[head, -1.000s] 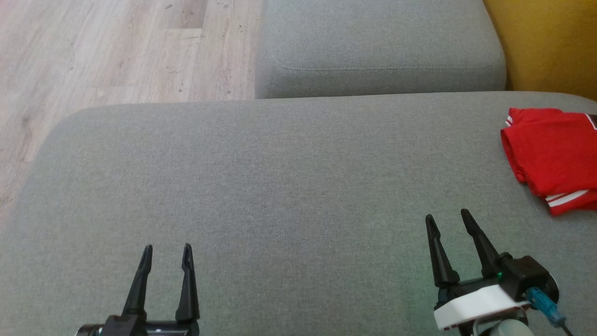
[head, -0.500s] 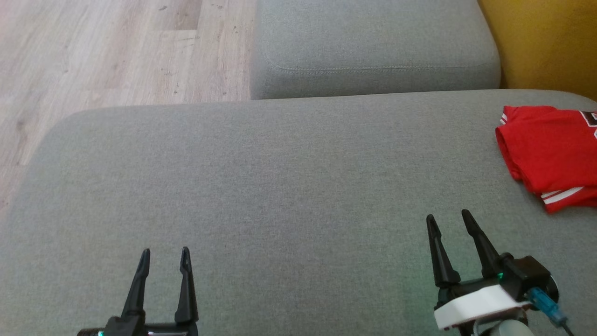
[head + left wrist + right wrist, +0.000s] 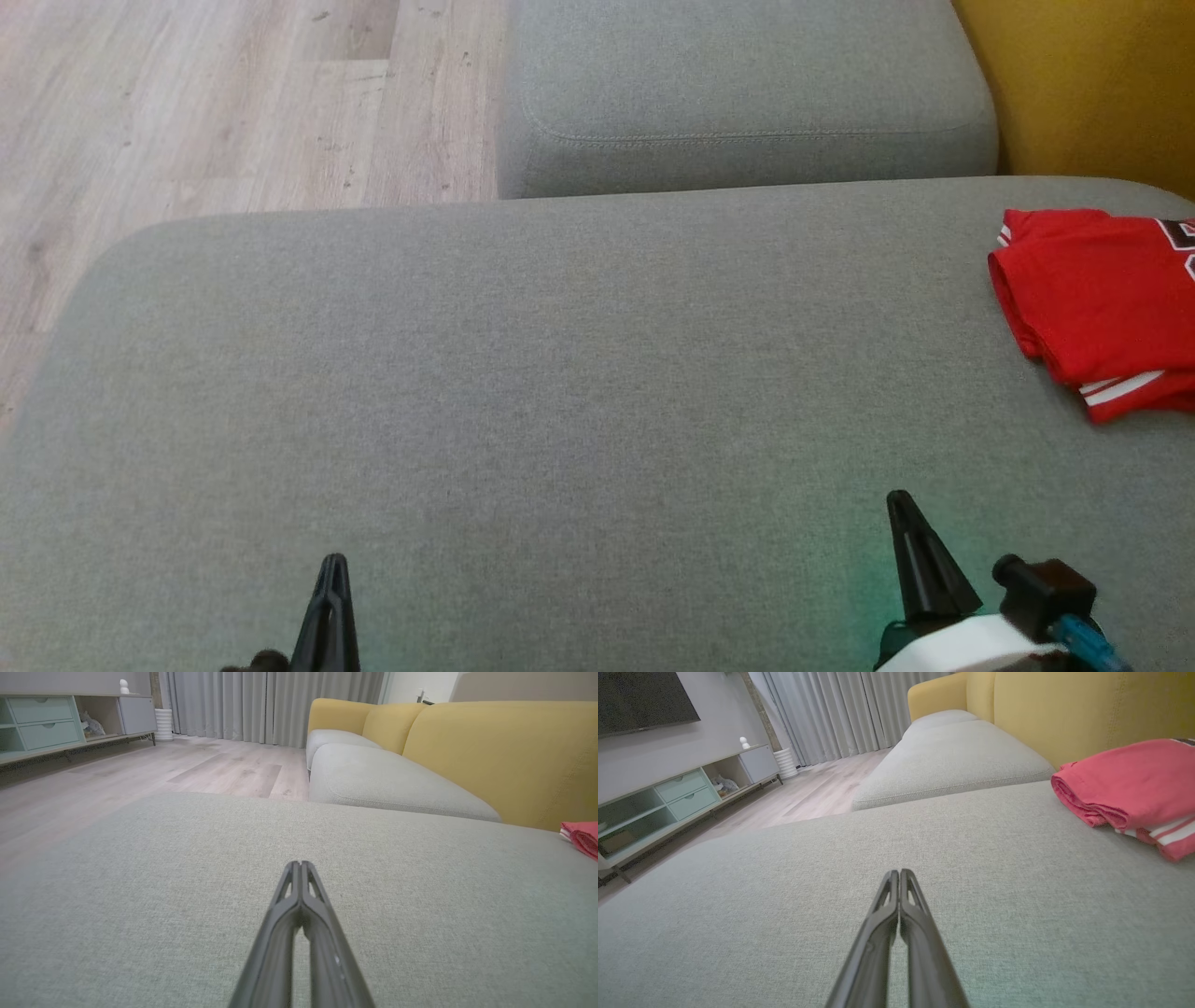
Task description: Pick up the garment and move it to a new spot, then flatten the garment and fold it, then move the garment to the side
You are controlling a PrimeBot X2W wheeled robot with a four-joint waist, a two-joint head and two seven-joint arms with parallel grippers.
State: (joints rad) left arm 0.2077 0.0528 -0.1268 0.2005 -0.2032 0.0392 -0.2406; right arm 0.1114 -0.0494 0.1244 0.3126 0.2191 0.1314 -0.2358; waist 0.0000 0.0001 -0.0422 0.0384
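The garment [image 3: 1102,303] is a red shirt with white stripes, folded into a compact bundle at the right edge of the grey sofa seat [image 3: 560,373]; in the right wrist view the garment [image 3: 1134,784] lies at the upper right, and the left wrist view catches a corner of the garment [image 3: 581,837] at its far right. My left gripper [image 3: 332,565] sits low at the front left, shut with nothing in it, fingers [image 3: 299,891] pressed together. My right gripper [image 3: 901,504] is at the front right, also shut and empty, well short of the shirt, its fingers [image 3: 899,891] touching.
A second grey cushion [image 3: 747,93] adjoins the seat at the back. The yellow sofa back [image 3: 1083,84] rises at the right. Wooden floor [image 3: 187,121] lies to the left, with a low media cabinet [image 3: 682,798] and curtains [image 3: 831,714] beyond.
Both grippers have gone from open to shut and have drawn back toward the bottom of the head view. The head camera has shifted slightly; the shirt has not moved.
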